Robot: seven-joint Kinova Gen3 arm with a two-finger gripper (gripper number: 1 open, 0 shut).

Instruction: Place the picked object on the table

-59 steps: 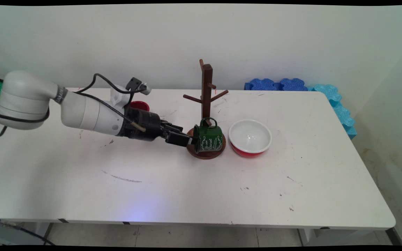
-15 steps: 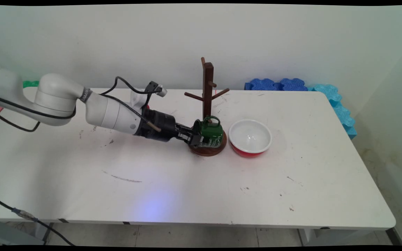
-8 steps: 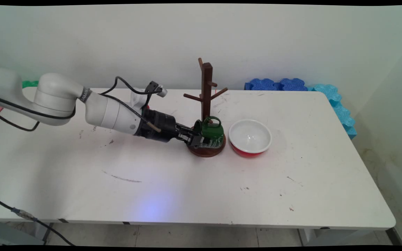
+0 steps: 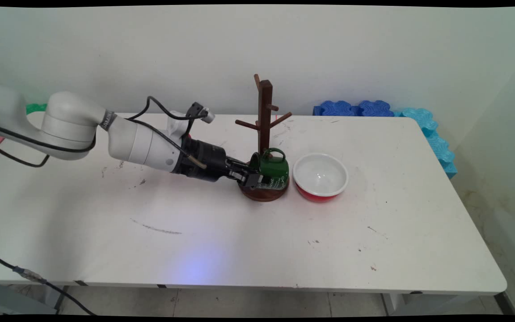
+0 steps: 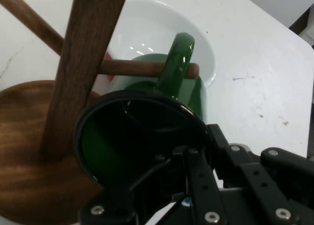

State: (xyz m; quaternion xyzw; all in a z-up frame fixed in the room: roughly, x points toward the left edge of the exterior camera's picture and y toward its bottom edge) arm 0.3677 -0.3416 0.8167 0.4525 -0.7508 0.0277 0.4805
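The white table carries everything here, and the landmark is the wooden mug tree standing toward the far side, its round base flat on the surface. The arm reaches in low from the left, stretched almost level and sloping slightly down toward the foot of that tree.

The gripper sits at the near-left side of the tree's base. It is clamped on the rim of a green mug; in the hand view one finger runs inside the dark mouth while the rest of the linkage stays outside the wall, so the pinch is across the rim.

The mug lies tipped on its side in front of the tree's post, just above the base, mouth toward the gripper and bottom toward the right. Its long axis runs roughly along the line of the arm. Its handle points upward, and in the hand view a low peg of the tree passes through the loop of that handle, or at least crosses right behind it; which of the two cannot be told for certain.

To the right of the tree's base, close by, a red bowl with a white inside sits upright. Behind the tree to the right, blue foam blocks line the table's far edge.
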